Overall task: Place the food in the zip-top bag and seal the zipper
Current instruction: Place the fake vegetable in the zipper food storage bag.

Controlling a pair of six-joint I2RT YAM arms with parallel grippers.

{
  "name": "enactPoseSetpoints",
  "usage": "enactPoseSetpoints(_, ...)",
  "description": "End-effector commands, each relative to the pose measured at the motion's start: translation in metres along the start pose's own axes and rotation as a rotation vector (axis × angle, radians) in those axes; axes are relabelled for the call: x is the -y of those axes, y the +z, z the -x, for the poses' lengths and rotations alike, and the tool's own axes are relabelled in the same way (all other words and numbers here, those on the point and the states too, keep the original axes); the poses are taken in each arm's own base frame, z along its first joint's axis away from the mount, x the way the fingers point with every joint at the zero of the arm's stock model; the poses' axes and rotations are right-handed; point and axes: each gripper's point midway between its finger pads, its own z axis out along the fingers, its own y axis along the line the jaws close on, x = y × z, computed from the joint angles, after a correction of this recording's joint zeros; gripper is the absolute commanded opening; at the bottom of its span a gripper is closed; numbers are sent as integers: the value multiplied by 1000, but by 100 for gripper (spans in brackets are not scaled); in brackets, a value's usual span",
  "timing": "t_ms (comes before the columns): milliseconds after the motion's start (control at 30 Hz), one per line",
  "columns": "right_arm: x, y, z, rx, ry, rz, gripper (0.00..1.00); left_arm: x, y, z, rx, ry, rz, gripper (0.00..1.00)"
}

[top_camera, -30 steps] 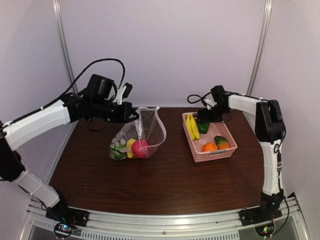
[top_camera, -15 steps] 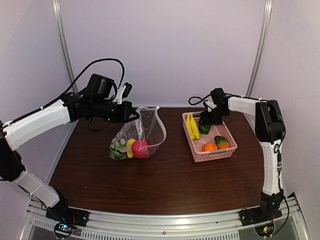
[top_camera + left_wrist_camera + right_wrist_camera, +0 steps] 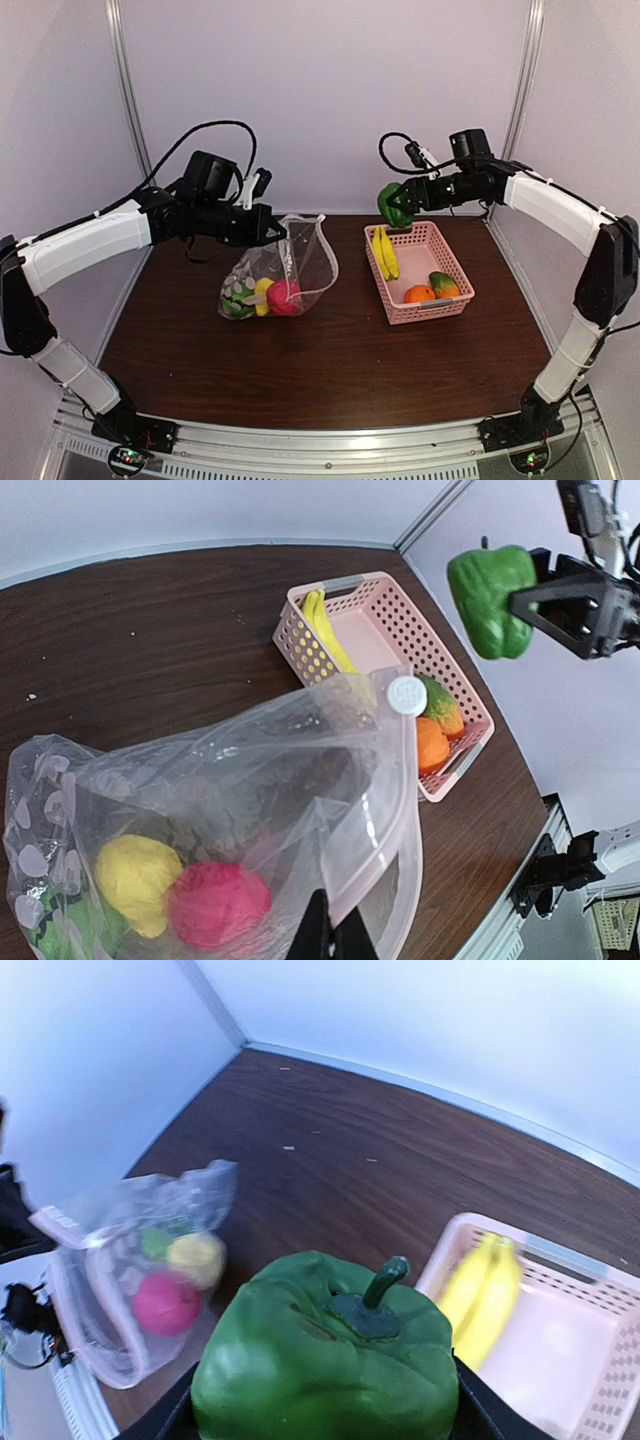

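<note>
The clear zip-top bag (image 3: 300, 262) stands on the table with its mouth held up by my left gripper (image 3: 272, 232), shut on the rim beside the zipper (image 3: 400, 810). The white slider tab (image 3: 407, 695) sits at the mouth's far end. Inside the bag lie a red-pink fruit (image 3: 218, 905), a yellow piece (image 3: 135, 877) and a green piece (image 3: 236, 301). My right gripper (image 3: 402, 204) is shut on the green pepper (image 3: 325, 1360) and holds it in the air above the basket's far left corner, right of the bag.
The pink basket (image 3: 418, 312) sits on the right of the table with a banana bunch (image 3: 385, 252), an orange (image 3: 419, 294) and an orange-green piece (image 3: 444, 284) in it. Bare dark wood lies between bag and basket. White walls close the back and sides.
My right gripper closed on the green pepper in the basket and lifted it up and a little to the left. The left gripper and the bag shifted slightly right.
</note>
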Motion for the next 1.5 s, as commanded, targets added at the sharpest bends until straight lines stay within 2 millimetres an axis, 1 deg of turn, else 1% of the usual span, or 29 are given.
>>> enactPoseSetpoints(0,-107,-24,5,49,-135,336,63,16,5,19,52,-2,-61,0)
enactPoseSetpoints(67,-139,-30,4,62,-156,425,63,17,7,19,48,-10,-73,0)
enactPoseSetpoints(167,-182,-31,-4,46,-194,527,63,20,10,21,59,-26,-92,0)
enactPoseSetpoints(233,-201,-25,-12,22,-215,557,63,25,9,24,67,-32,-112,0)
enactPoseSetpoints(267,-206,-19,-16,7,-223,547,63,27,8,26,69,-33,-119,0)
enactPoseSetpoints(300,-207,-10,-20,-9,-230,517,63,30,7,28,73,-31,-129,0)
enactPoseSetpoints(400,-215,8,-32,-51,-246,519,62,40,0,35,83,-26,-164,0)
enactPoseSetpoints(500,-212,23,-36,-68,-210,506,61,55,-9,40,86,-20,-218,0)
enactPoseSetpoints(633,-198,41,-33,-76,-159,421,61,74,-18,42,106,-1,-286,0)
enactPoseSetpoints(767,-183,55,-31,-94,-123,325,64,84,-15,36,95,-8,-342,0)
enactPoseSetpoints(800,-178,56,-29,-86,-113,292,64,85,-14,35,94,-10,-349,0)
enactPoseSetpoints(867,-175,58,-28,-81,-105,267,67,88,-13,34,91,-10,-356,0)
enactPoseSetpoints(967,-179,58,-28,-86,-104,285,71,88,-10,32,89,-13,-358,0)
enactPoseSetpoints(1100,-183,57,-28,-83,-119,284,72,89,-8,32,83,-16,-362,0)
enactPoseSetpoints(1167,-184,58,-28,-81,-118,287,75,91,-9,33,85,-19,-365,0)
enactPoseSetpoints(1233,-190,58,-27,-82,-116,314,79,92,-10,34,89,-21,-367,0)
enactPoseSetpoints(1367,-211,55,-27,-99,-101,424,85,91,-13,35,98,-25,-360,0)
enactPoseSetpoints(1467,-226,44,-23,-99,-96,505,88,89,-15,36,106,-26,-343,0)
